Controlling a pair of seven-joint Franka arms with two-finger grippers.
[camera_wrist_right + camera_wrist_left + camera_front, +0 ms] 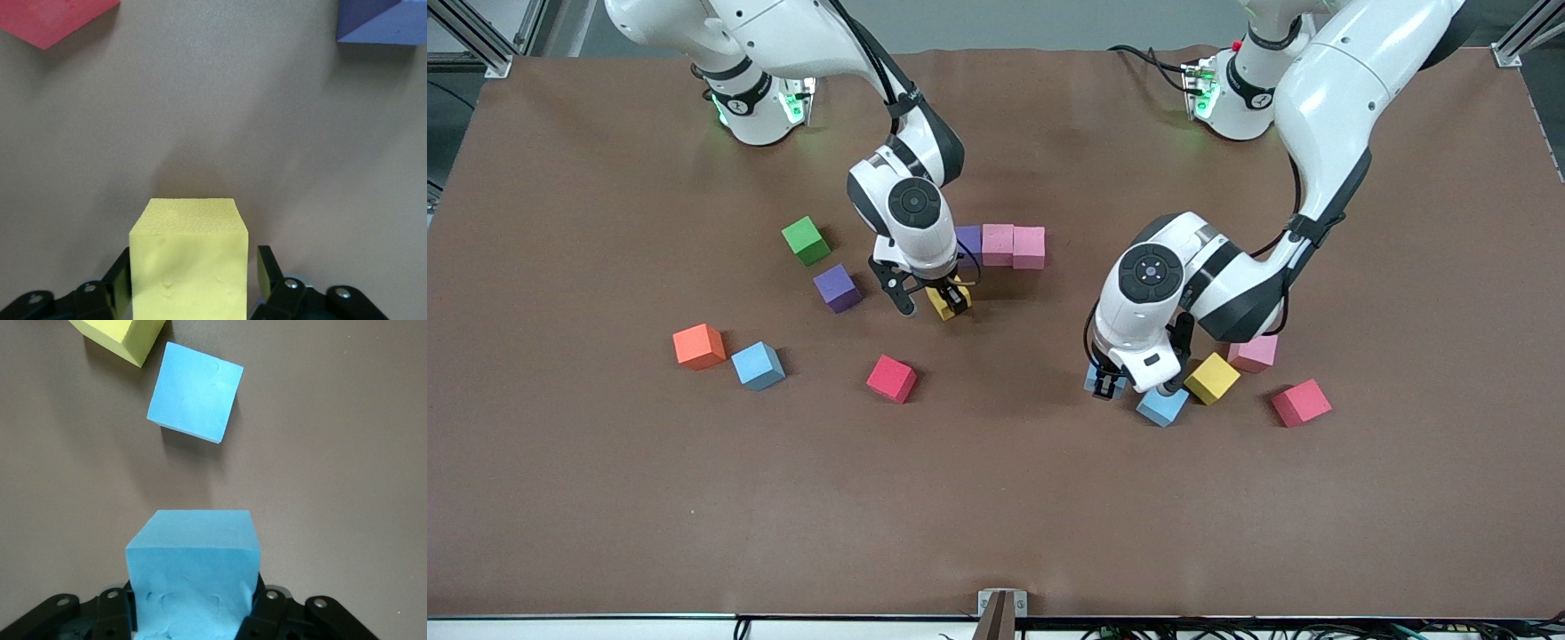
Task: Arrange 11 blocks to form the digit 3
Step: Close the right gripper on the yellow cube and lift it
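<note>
Near table centre: right gripper [950, 300] straddling yellow block [189, 257], jaws apart, seemingly not yet gripping. Left gripper [1107, 384] clamped on light blue block [192, 577]. Foam: light, squashy; grip flat side faces.

Around the red block [891, 379] the brown table [996, 498] is lying bare on every side, so a gripper is having free passage there. Toward the left arm's end, four blocks are crowding closely together.

Lt blue block [192, 580], yellow block [188, 263]
</note>
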